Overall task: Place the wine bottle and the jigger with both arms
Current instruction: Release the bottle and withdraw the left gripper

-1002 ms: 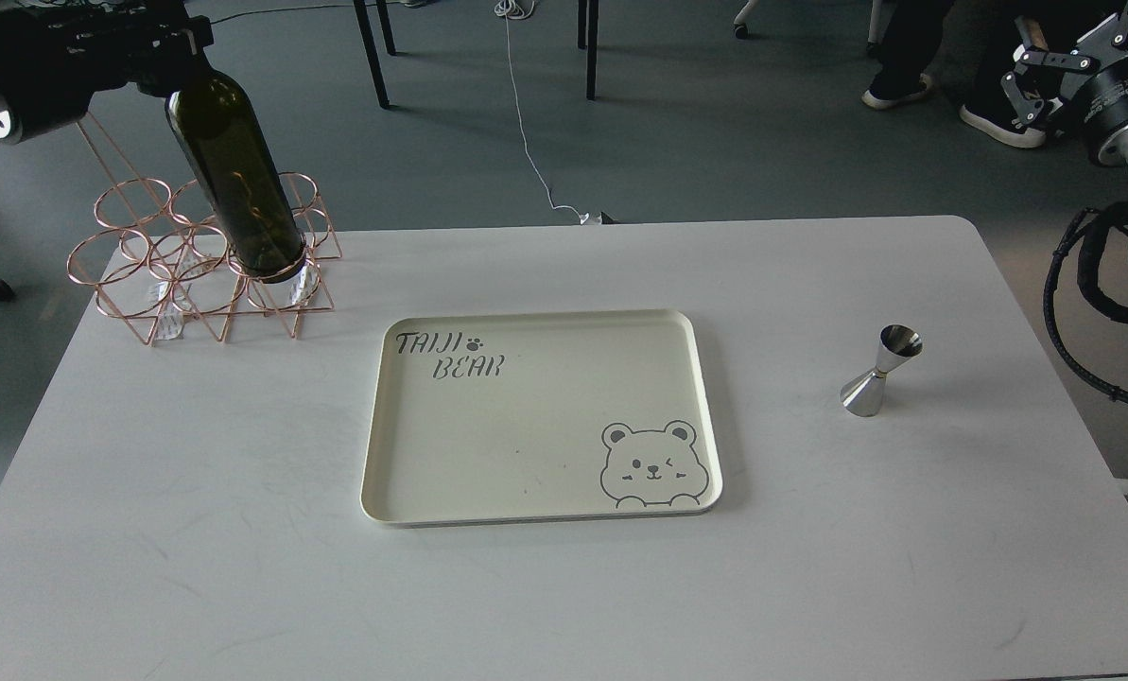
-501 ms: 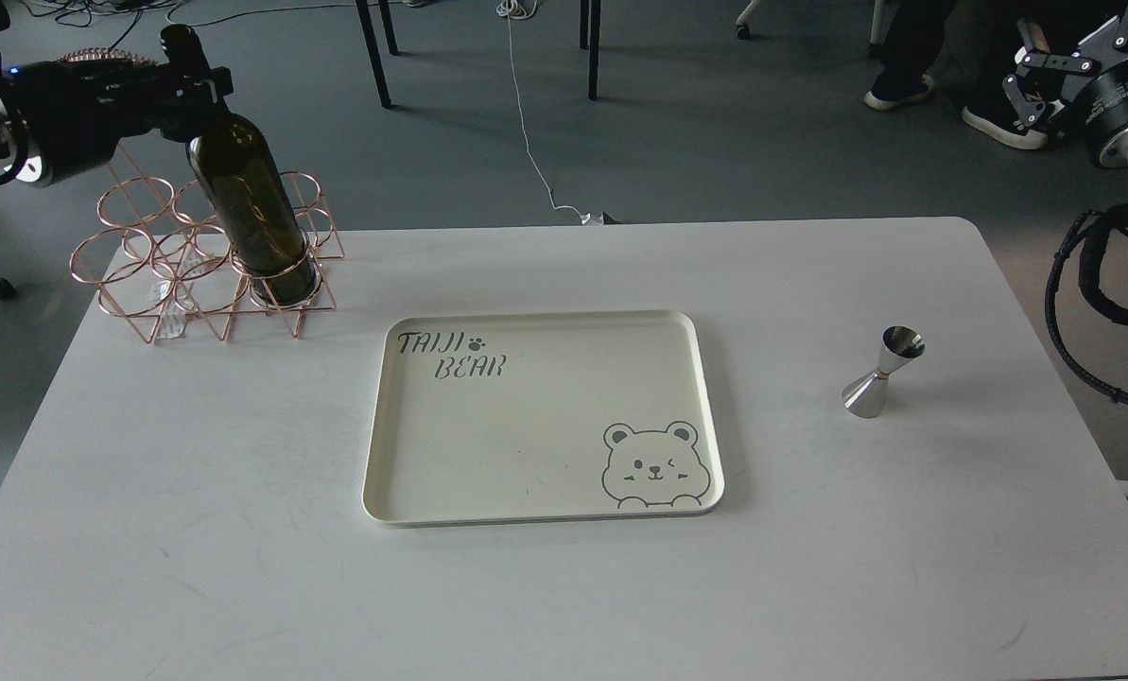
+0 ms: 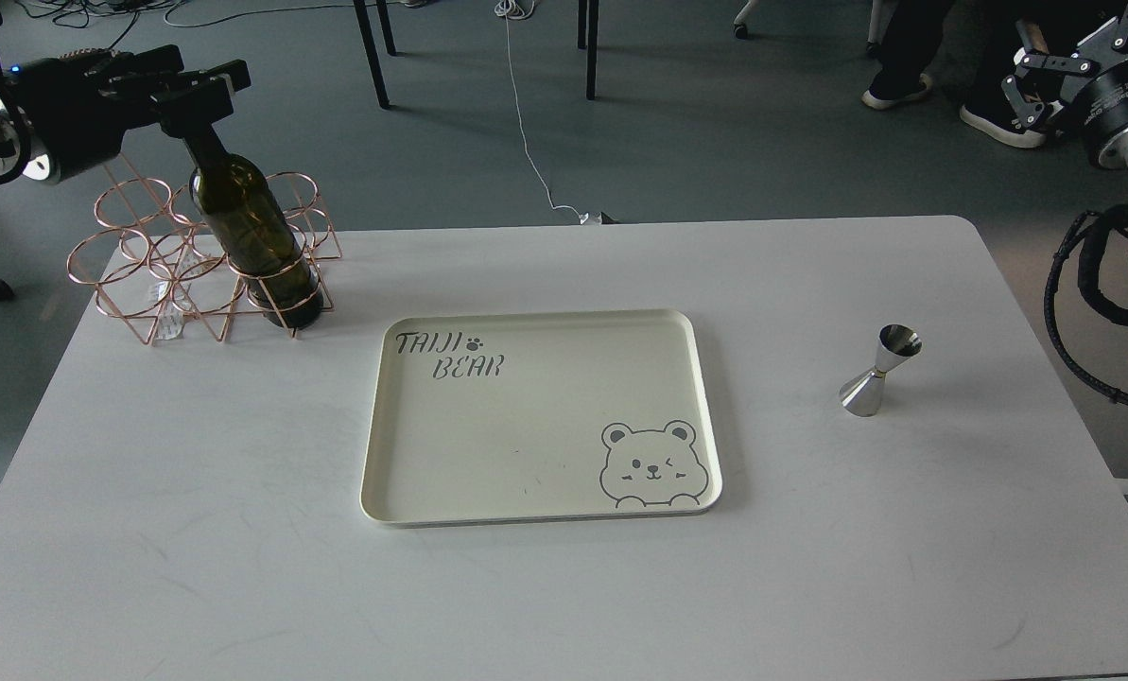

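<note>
The dark olive-green wine bottle [image 3: 256, 236] stands tilted in the front right ring of a copper wire rack [image 3: 138, 274] at the table's back left. My left gripper [image 3: 195, 95] comes in from the upper left and is shut on the top of the bottle's neck, hiding its mouth. The steel jigger [image 3: 880, 371] stands alone on the table at the right. My right gripper [image 3: 1060, 57] hangs beyond the table's back right corner, open and empty, well away from the jigger.
A cream tray [image 3: 710, 416] printed "TAIJI BEAR", with a bear drawing, lies at the table's middle with nothing in it. Black cables [image 3: 1060, 312] of the right arm hang at the table's right edge. Chair legs and a white cord are on the floor behind.
My left gripper has lowered the bottle into the rack ring, and the bottle now stands more upright. The right arm and the jigger have not moved.
</note>
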Controlling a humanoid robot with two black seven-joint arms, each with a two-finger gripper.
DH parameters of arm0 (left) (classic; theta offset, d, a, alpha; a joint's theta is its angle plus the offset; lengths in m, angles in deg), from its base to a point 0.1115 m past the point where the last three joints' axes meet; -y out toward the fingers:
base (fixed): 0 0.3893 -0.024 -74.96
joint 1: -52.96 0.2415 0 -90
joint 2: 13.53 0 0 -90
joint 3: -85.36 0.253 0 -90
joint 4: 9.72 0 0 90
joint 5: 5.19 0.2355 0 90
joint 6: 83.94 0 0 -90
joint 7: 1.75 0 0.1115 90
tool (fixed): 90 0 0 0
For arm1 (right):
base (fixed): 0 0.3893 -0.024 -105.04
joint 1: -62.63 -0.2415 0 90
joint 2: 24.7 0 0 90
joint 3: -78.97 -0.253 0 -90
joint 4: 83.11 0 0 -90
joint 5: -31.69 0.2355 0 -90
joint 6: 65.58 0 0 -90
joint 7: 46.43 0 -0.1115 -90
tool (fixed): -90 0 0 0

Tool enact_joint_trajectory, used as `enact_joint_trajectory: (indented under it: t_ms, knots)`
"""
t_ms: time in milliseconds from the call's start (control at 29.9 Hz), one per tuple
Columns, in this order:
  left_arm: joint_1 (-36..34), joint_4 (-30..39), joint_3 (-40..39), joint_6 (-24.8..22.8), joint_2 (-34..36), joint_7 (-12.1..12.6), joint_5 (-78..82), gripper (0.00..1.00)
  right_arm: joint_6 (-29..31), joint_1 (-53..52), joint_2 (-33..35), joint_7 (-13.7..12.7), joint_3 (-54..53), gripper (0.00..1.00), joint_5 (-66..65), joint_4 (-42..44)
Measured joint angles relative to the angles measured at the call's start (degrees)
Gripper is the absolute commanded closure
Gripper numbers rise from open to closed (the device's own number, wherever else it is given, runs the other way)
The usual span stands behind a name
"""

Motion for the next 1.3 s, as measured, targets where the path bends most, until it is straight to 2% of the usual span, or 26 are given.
enact_joint_trajectory:
  t_ms: [267,534,768,969,1136,1203,1303]
  knots:
    - [-0.44,-1.88,-2.59,0.09,4.42,0.09,-34.3,0.02,-0.57,0.03,0.09,0.1,-0.05,0.01,-0.05,0.09]
    - [1.02,-12.74,-2.2,-1.15,5.67,-0.18,-64.94,0.02,-0.64,0.5,0.57,0.8,-0.59,0.01,-0.01,0.28]
    - [5.25,-23.4,-2.06,-9.05,3.24,-1.31,-91.86,0.02,-0.35,2.85,0.38,2.56,-0.8,0.01,0.25,2.0]
    - [9.07,-30.19,-2.36,-15.3,-1.63,-1.29,-101.95,0.02,1.34,6.02,0.35,2.21,-3.72,0.01,5.5,2.65]
    - [13.83,-30.82,-2.62,-18.26,-5.26,-1.65,-107.62,0.02,8.61,8.75,-0.33,1.63,-5.33,0.01,12.46,9.41]
    - [15.49,-30.82,-2.66,-19.0,-6.87,-1.72,-110.45,0.02,11.81,9.49,-1.54,0.51,-5.5,0.01,14.77,12.55]
    - [17.04,-31.13,-2.82,-19.38,-8.83,-1.74,-112.62,0.02,13.48,10.31,-3.51,-2.02,-5.61,0.01,17.67,17.0]
